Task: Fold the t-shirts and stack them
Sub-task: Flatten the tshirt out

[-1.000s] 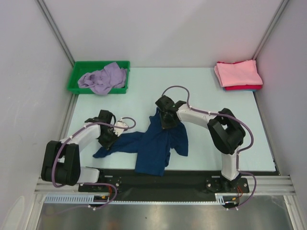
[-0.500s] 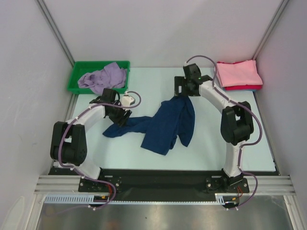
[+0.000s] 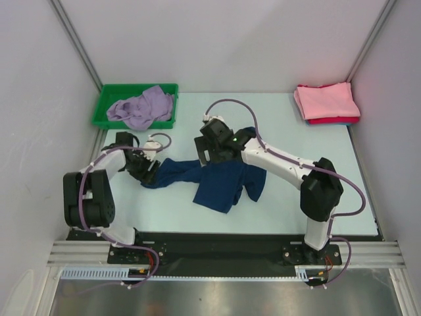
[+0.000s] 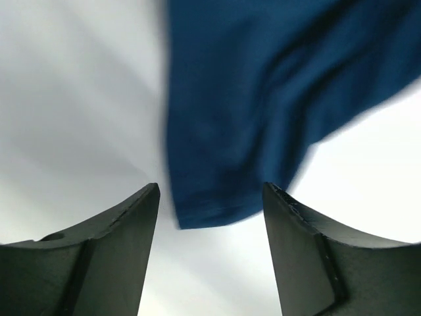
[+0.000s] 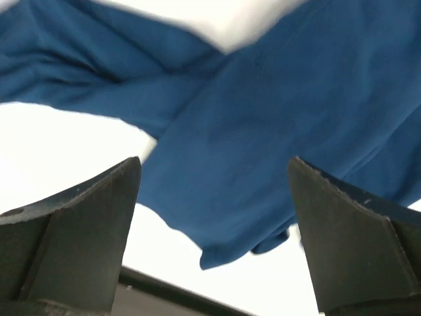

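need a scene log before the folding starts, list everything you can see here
navy t-shirt: one, dark blue, crumpled at the middle of the table
lavender t-shirt: one, pale purple, bunched inside the green bin
green bin: one, green, far left corner of the table
folded stack: one pile, pink on top with red below, far right corner
table: one, pale blue-green
left gripper: one, black, open, at the navy shirt's left end
right gripper: one, black, open, over the navy shirt
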Action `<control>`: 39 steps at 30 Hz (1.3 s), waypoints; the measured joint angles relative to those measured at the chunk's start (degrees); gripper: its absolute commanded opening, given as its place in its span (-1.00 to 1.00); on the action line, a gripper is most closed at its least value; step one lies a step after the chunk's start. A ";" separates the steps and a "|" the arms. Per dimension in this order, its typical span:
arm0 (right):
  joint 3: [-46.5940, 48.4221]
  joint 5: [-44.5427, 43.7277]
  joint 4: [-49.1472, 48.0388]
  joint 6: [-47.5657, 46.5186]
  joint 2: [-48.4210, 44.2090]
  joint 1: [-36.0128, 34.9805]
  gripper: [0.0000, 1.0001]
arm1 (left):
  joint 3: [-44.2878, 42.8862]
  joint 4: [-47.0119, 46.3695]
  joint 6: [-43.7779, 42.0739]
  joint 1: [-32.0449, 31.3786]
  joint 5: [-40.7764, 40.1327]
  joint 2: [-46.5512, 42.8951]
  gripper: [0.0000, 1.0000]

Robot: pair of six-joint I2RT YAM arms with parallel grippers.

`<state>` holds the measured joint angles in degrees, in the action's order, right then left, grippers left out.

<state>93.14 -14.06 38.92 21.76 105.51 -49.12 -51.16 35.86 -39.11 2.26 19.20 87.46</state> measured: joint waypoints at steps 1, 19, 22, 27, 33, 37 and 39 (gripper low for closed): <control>-1.22 0.37 -0.28 1.60 0.00 -0.15 0.90 | -0.85 0.02 0.39 2.23 0.74 2.21 0.36; -4.59 -5.66 -3.63 13.25 11.58 -7.76 0.19 | 2.95 -8.61 1.07 4.00 -0.44 2.95 -0.66; -4.42 -6.12 -3.72 12.96 13.75 -7.67 -0.65 | 3.41 -8.35 0.94 3.96 0.52 2.47 -0.99; -5.86 -5.64 -4.87 14.01 12.83 -6.10 -1.00 | 4.57 -6.97 1.01 3.96 0.96 0.74 -1.00; -8.92 -2.10 -4.72 13.25 2.67 -1.84 -1.00 | 4.90 -0.81 1.18 4.13 1.14 -3.34 -0.99; -8.92 3.67 -4.39 11.69 -7.41 3.76 -0.80 | 0.61 4.96 1.70 4.13 2.56 -5.66 -0.99; -8.92 6.01 -4.04 9.86 -12.33 7.30 -0.79 | -3.39 7.21 1.95 4.13 3.08 -5.97 -0.99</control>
<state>84.23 -8.05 34.87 31.62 93.19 -41.82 -54.54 43.07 -37.17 6.39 22.28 81.49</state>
